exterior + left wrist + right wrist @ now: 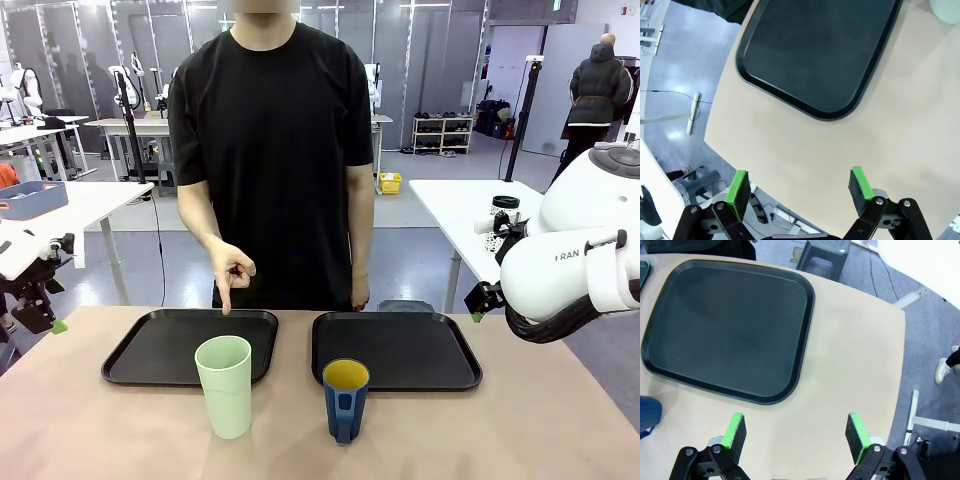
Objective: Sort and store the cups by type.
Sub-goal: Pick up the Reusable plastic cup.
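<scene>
As a hand (232,272) points down at a tray (150,355), left tool (799,186), right tool (796,432) agape

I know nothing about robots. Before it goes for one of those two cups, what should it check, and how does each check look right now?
1. Pale green cup upright on the table, in front of the left tray: ok.
2. Dark blue cup upright, in front of the right tray: ok.
3. Both trays bare, with room for a cup: ok.
4. Left arm's fingers open, holding nothing: ok.
5. Right arm's fingers open, holding nothing: ok.
6. Person's hand out of the way: not ok, it points down at the left tray's far rim.
</scene>
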